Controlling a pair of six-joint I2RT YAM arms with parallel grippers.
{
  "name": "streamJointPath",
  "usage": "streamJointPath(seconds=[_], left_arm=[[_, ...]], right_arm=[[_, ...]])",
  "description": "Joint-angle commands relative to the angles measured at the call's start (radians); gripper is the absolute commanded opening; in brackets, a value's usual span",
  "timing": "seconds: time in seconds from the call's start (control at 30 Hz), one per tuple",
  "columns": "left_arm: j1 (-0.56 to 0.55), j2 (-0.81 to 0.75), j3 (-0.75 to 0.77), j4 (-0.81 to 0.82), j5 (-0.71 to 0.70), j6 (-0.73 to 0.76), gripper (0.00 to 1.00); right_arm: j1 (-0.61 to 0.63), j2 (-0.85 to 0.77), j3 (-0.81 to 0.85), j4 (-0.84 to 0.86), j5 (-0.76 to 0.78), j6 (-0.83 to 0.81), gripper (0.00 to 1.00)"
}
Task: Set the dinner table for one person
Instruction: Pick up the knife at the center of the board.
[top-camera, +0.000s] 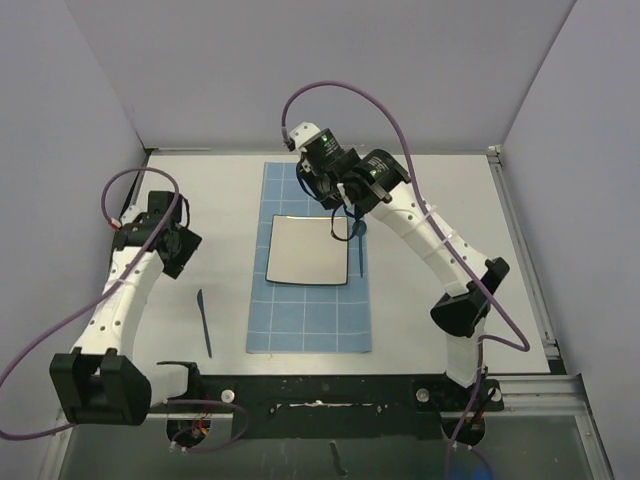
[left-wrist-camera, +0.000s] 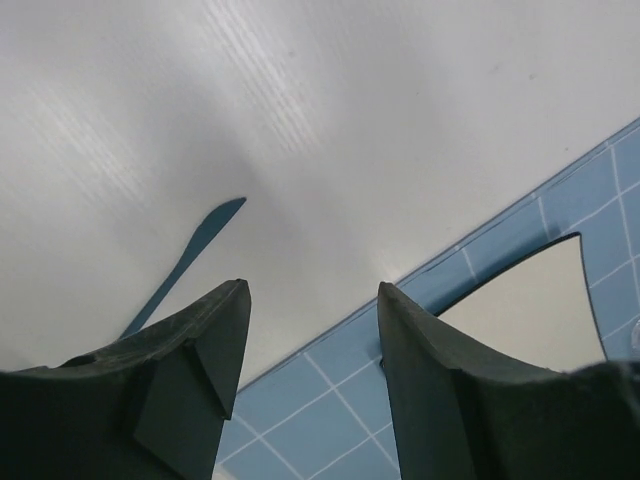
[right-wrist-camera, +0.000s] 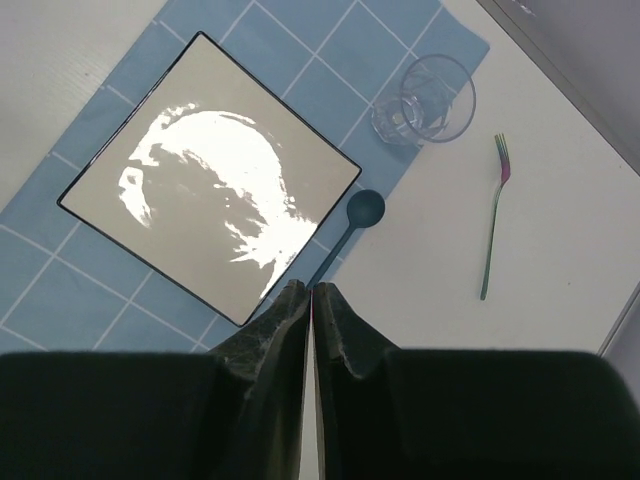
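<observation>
Bench (top-camera: 230, 200): The white top runs under everything in the top view, with a black rail along its near edge. It looks rigid, fixed and smooth, so you set things on it rather than grasp it.
Slip risk: Thin cutlery will probably skate on that surface when you nudge it.
Knife (top-camera: 204, 322): It lies flat on bare bench, left of the blue mat (top-camera: 300, 320). It looks light and stiff. Pinch it across the handle.
Fork (right-wrist-camera: 493, 215): It lies on bare bench, right of the spoon (right-wrist-camera: 340, 245). It is slim and light, so take it mid-handle.
Glass (right-wrist-camera: 425, 100): It stands at the mat's corner. It is fragile and slick, so grip it gently.
Plate (top-camera: 308, 250): It sits centred on the mat and is glossy.
Left fingers (left-wrist-camera: 312, 290): They are spread apart and empty.
Right fingers (right-wrist-camera: 311, 290): They are closed to a thin slit. They appear to grip nothing.
Writing: You can read none.
</observation>
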Motion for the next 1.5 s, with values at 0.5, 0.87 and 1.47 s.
streamJointPath(seconds=[0.5,0.87,1.47], left_arm=[[-0.22,-0.403,-0.491,-0.242,-0.05,-0.345,0.44],[-0.219,-0.395,-0.659,-0.015,0.053,-0.316,0.36],[-0.153,-0.047,-0.613,0.332,0.09,-0.132,0.0]], right_arm=[[0.051,-0.181,-0.13,0.094,0.046,0.041,0.09],[0.051,-0.155,-0.108,0.097,0.034,0.029,0.08],[0.048,-0.153,-0.124,0.12,0.041,0.0,0.08]])
